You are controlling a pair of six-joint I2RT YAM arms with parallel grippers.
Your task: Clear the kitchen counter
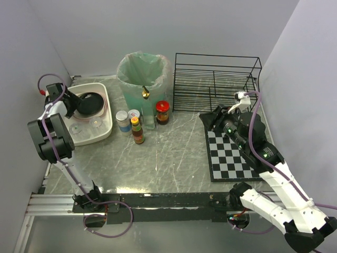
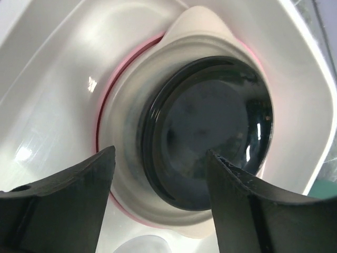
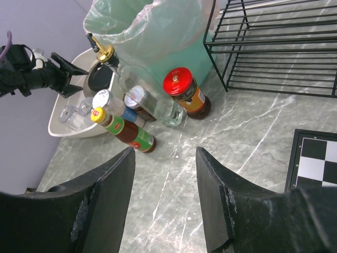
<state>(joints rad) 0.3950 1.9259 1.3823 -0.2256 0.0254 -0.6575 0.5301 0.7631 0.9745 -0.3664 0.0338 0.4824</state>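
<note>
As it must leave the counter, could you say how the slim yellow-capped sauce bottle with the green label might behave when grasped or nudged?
Standing tall and narrow, the slim yellow-capped sauce bottle would probably tip if nudged. It appears full of dark sauce, so likely heavy for its size.

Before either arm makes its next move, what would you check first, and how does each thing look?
1. Left gripper open and empty, above the black bowl in the white tub: ok.
2. Right gripper open and empty: ok.
3. Red-lidded jar and sauce bottle standing upright: ok.
4. Gap around each bottle for a clean grasp: not ok, they crowd together in front of the bin.
5. Kitchen counter cleared: not ok.
6. Spare room in the tub: cannot tell.
</note>
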